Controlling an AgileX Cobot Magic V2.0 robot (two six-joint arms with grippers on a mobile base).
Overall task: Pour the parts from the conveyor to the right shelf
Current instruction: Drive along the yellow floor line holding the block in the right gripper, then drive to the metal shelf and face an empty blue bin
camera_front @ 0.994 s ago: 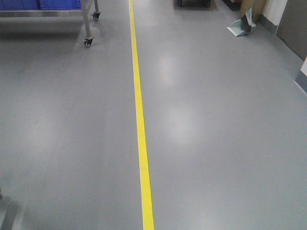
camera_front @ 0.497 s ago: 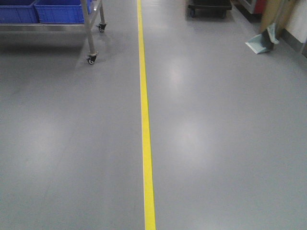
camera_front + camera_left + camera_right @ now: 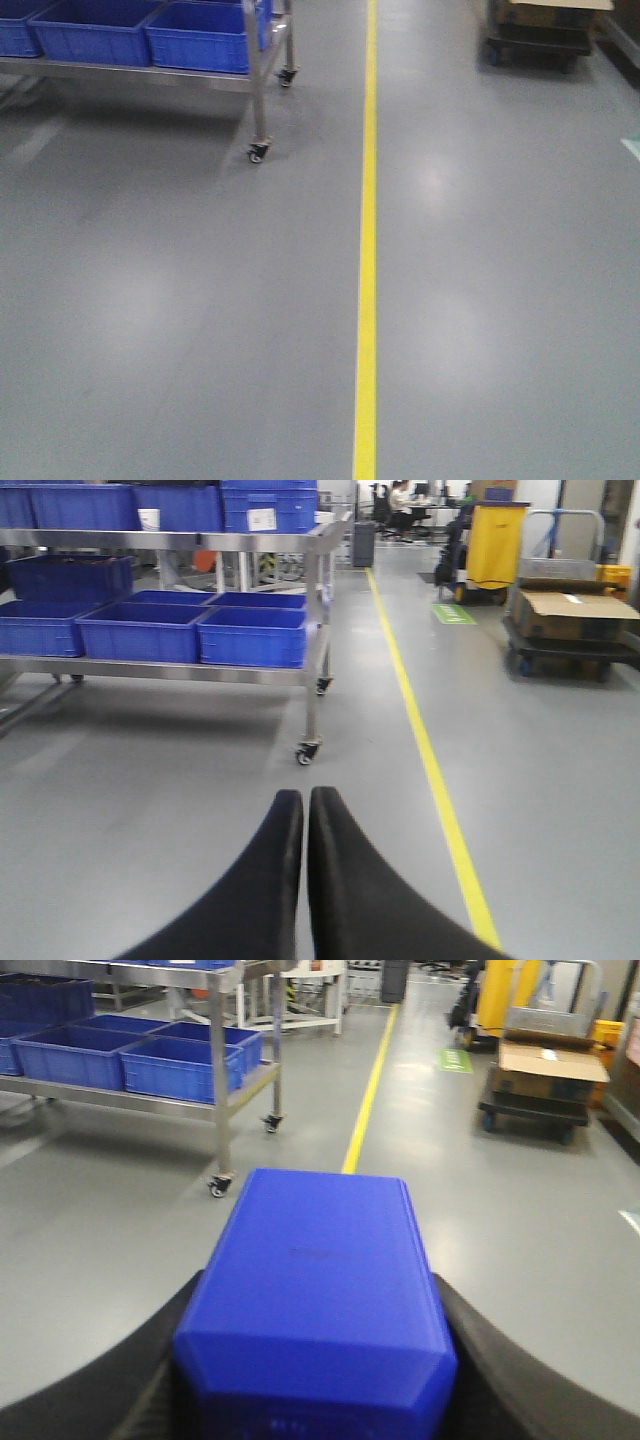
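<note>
— While the front view looks straight down the aisle, what fills most of it?
— Grey floor (image 3: pixel 150 330), glossy, divided by a yellow line (image 3: pixel 368 260) that runs from the near edge to the far edge.

— Which is the largest piece of equipment?
— The left shelf (image 3: pixel 250 542), a steel-framed rack that stands left of the line in all three views. Its lower level carries open blue bins (image 3: pixel 252 638) set side by side. More blue bins stand on the upper level.

— What stands on the other side of the line?
— A low dolly (image 3: pixel 560 658) bearing a cardboard box (image 3: pixel 570 615). Farther back is a yellow cart (image 3: pixel 492 545).

— How are the two arms disposed?
— Left gripper (image 3: pixel 304 810): the black fingers (image 3: pixel 260 880) lie together, touching along their length, with nothing between them. They point toward the rack's corner leg. Right gripper (image 3: pixel 318 1285): the fingers (image 3: pixel 500 1360) are clamped against both flanks of the blue plastic block (image 3: pixel 315 1250).

— Where, then, is the part?
— In the right gripper, held over the floor and well apart from the shelf, which lies ahead and to the left. The yellow line continues just beyond the block's far edge.

— And the smallest item?
— A caster (image 3: pixel 258 153) under the rack's corner leg, resting on the floor near the line but apart from it.
</note>
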